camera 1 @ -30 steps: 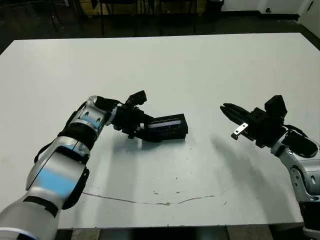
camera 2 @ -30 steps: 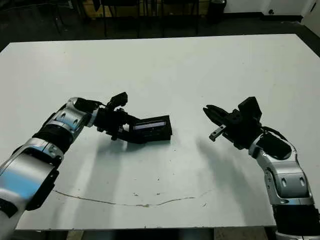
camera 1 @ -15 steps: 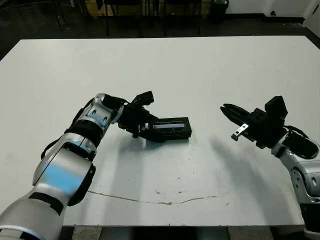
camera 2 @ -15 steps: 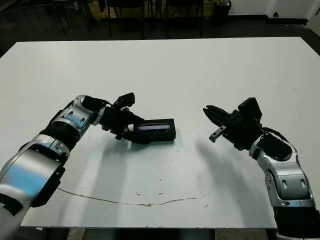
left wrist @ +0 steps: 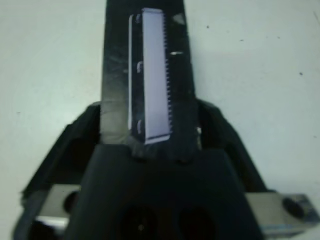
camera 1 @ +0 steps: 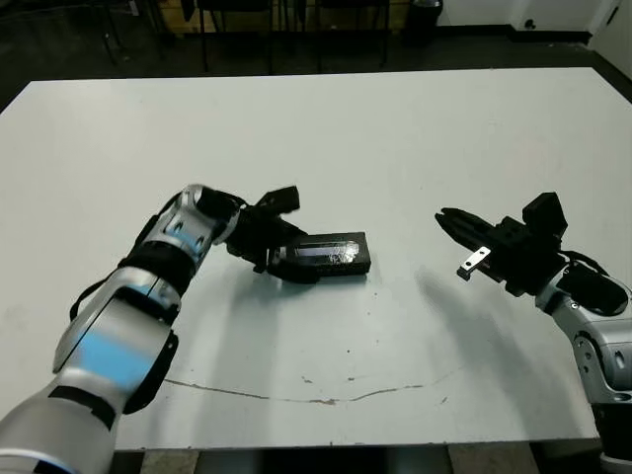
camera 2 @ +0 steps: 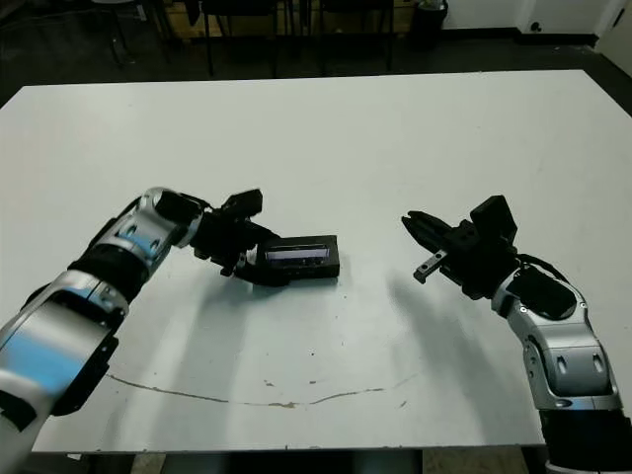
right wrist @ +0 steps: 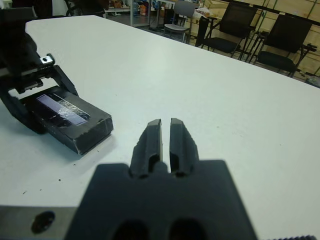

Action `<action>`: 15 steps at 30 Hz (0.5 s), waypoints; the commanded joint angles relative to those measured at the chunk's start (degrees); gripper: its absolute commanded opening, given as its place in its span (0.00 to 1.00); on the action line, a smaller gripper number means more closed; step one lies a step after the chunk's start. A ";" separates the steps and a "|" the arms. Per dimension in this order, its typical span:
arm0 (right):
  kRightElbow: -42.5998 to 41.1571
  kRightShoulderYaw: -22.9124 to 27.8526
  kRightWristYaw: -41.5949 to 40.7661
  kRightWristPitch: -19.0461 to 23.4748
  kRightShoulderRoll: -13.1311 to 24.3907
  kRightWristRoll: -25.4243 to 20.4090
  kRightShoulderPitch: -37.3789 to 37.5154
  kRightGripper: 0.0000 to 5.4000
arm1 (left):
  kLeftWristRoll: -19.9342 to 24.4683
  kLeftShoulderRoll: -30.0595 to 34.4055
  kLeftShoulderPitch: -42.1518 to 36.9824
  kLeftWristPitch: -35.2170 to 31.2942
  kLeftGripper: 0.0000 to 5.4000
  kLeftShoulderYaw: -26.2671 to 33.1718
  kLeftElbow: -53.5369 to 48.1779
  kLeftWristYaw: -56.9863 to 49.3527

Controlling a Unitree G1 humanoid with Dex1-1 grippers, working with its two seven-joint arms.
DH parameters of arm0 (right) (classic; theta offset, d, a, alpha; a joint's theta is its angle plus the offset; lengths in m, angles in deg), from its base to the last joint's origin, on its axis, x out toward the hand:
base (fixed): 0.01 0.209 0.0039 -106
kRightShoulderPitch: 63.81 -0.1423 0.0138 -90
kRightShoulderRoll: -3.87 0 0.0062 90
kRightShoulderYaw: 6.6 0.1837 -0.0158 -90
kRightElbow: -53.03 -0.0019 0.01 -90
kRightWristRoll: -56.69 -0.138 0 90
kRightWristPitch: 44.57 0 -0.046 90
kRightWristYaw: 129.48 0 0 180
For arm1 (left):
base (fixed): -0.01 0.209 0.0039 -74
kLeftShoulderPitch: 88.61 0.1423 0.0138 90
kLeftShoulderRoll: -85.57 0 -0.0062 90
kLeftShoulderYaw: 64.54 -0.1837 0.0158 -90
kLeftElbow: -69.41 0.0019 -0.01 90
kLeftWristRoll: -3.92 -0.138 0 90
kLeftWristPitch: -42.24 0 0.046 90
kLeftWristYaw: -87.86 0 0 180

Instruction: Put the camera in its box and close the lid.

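Observation:
The box (camera 1: 331, 267) lies flat on the white table (camera 1: 395, 138), left of centre. The lid (camera 1: 324, 249) covers it, silvery panel (left wrist: 150, 75) facing up. The camera is hidden. My left gripper (camera 1: 276, 259) is shut on the box's left end, one finger (left wrist: 67, 145) on each long side. My right gripper (camera 1: 449, 219) hovers above the table well to the right of the box, shut and holding nothing. The right wrist view shows its two fingertips (right wrist: 161, 122) together, pointing past the box (right wrist: 87, 131) and the left gripper (right wrist: 30, 95).
A thin brown crack line (camera 1: 326, 398) runs across the table near its front edge. Chairs (right wrist: 280, 40) and shelving stand beyond the far edge. Bare table surface lies between the two grippers.
The box was flat on the table in my left gripper earlier and still is. The right arm has not moved.

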 commanded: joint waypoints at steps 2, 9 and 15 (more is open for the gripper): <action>0.46 -0.53 -0.11 -0.73 0.22 0.96 0.16 0.00 | -4.46 1.10 6.57 -1.89 0.84 -2.92 2.55 -0.56; 1.42 -0.69 -0.97 -2.03 0.12 0.64 -0.23 0.00 | -3.41 3.52 8.08 0.33 1.00 -2.34 1.35 -1.24; 0.37 -0.47 -0.24 0.10 0.10 0.02 -0.01 0.00 | -2.86 7.72 10.92 7.45 1.00 -1.06 0.32 -2.54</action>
